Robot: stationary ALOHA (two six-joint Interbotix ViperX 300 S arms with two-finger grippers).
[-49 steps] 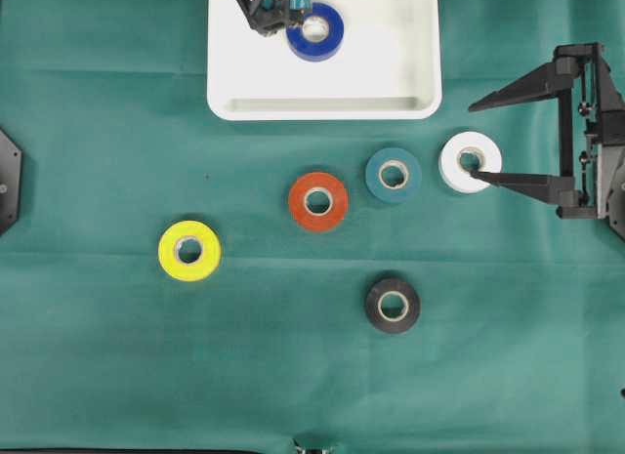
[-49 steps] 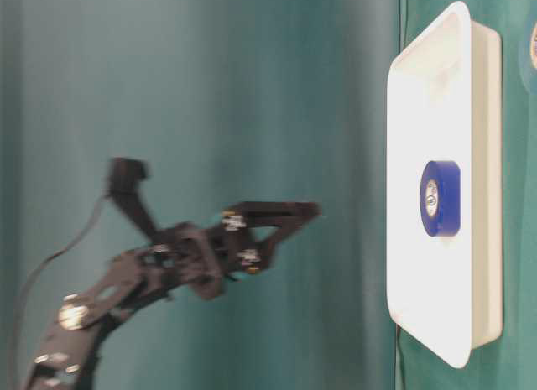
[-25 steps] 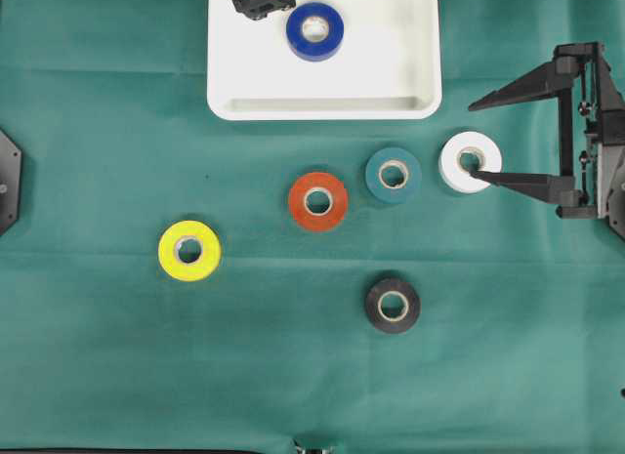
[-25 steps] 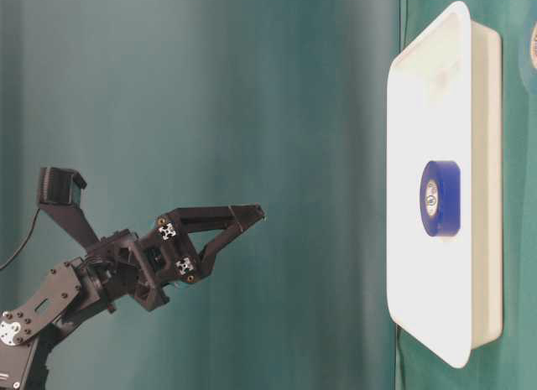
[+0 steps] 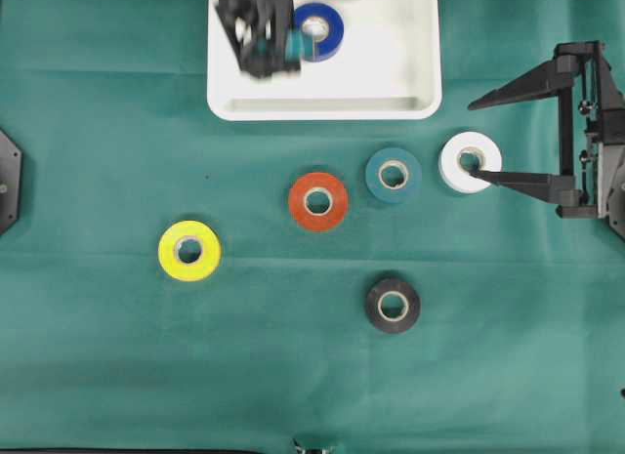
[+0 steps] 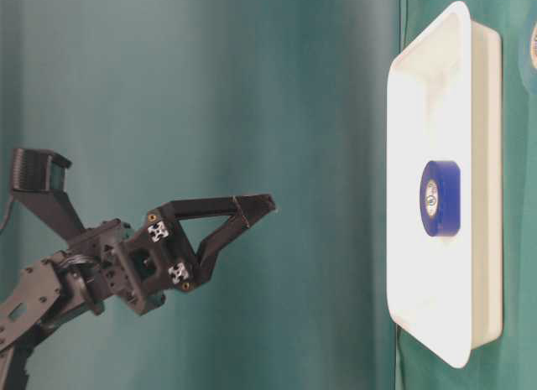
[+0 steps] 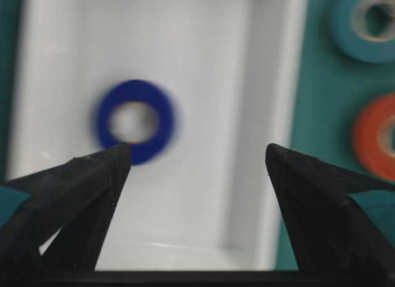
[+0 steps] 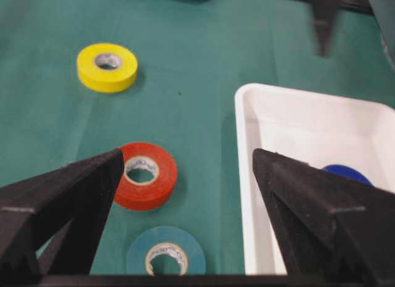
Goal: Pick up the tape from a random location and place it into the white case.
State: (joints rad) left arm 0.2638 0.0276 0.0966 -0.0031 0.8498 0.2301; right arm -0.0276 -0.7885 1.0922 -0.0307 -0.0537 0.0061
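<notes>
**Blue tape lies flat in the white case, both claws spread and empty**

Blue tape point(image 5: 320, 31), a glossy ring with a pale core, lies flat on the smooth floor of the white case point(image 5: 410, 83), a shallow plastic tray with rounded corners and a raised rim. The case rests on a matte green cloth point(image 5: 98, 356).

On the cloth outside lie five more rolls: yellow point(image 5: 189, 250), orange point(image 5: 318, 201), teal point(image 5: 394, 175), white point(image 5: 471, 162) and black point(image 5: 393, 306).

The left gripper point(image 6: 247, 212) has its black tapered fingers spread wide, holding nothing. Overhead it is a blur over the case's left part, just left of the blue tape; the table-level view shows it well clear of the case. Its wrist camera looks down on the blue ring between the two tips.

The right gripper point(image 5: 476, 142) is likewise wide apart and empty; overhead, one fingertip overlaps the white roll's core, contact unclear.

Compared with a second ago, the left gripper has lifted away from the blue tape, which has not moved. The right gripper has kept its place.
</notes>
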